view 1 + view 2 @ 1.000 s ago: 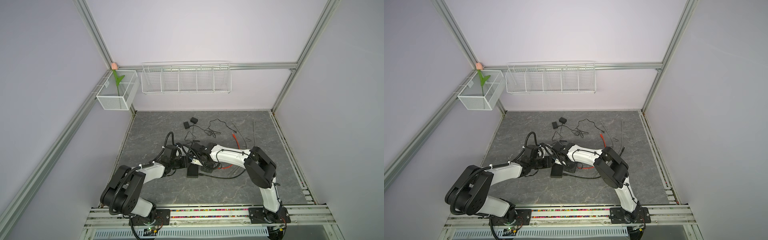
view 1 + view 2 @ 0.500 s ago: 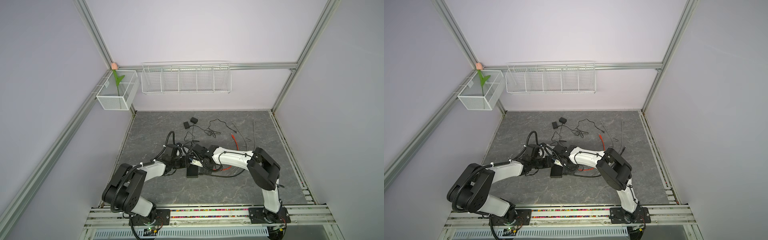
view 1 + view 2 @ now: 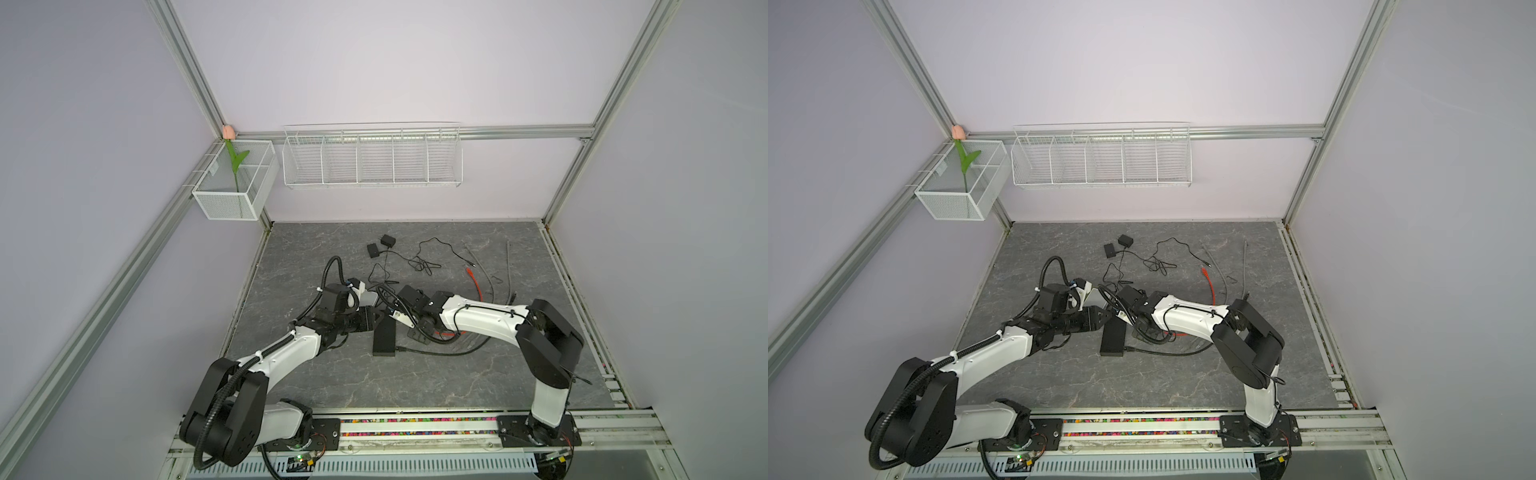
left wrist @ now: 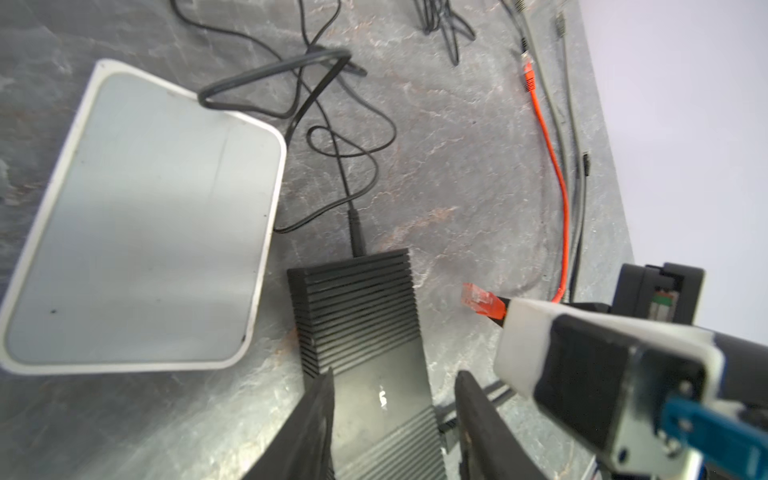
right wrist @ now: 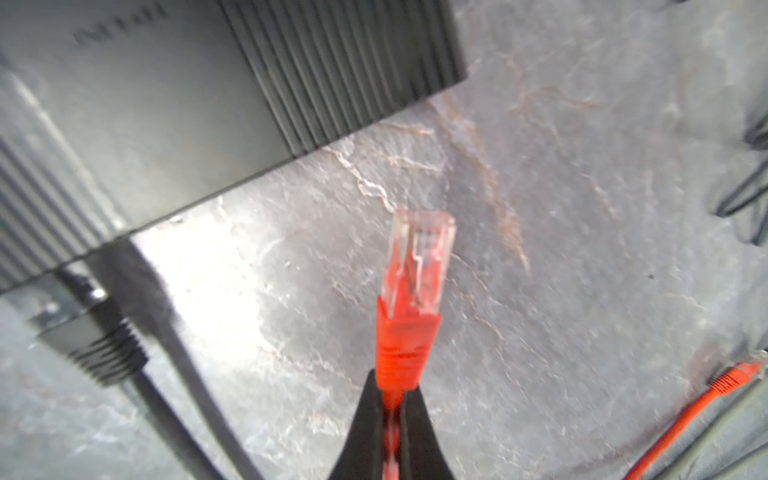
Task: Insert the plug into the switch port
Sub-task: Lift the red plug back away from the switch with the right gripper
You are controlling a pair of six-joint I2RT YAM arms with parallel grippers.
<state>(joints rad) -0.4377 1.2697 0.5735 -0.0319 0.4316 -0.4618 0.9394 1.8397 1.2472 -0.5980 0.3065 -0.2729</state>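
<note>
The right fingers [image 5: 361, 432] were clamped together on the orange cable [image 4: 557, 166] just behind the plug [image 5: 415, 266]. Its orange boot sat at their tips and its clear end stuck out past them. The plug hung clear of the counter [image 3: 415, 374], beside one long side of the switch [image 4: 357, 316] and not touching it. It was in no port. (Which face of the switch carried the ports could not be made out.)

The left fingers [image 4: 320, 419] stood apart, one on either side of the switch and low over it. A gap showed between the switch's edge and the finger nearer the plug, so nothing was gripped. In both top views the switch [image 3: 384, 338] [image 3: 1113, 338] lay flat near the middle of the counter, between the ends of the two arms.

A black lead [image 4: 355, 232] ran into the switch's short end, the one away from the left fingers. A white box [image 4: 145, 220] lay flat just beside the switch, with a loop of dark cable lying across its edge. The orange cable trailed off across the counter to its other plug [image 4: 528, 75], alongside some grey cables [image 4: 571, 104]. Two small black adapters [image 3: 386, 240] lay well behind.
</note>
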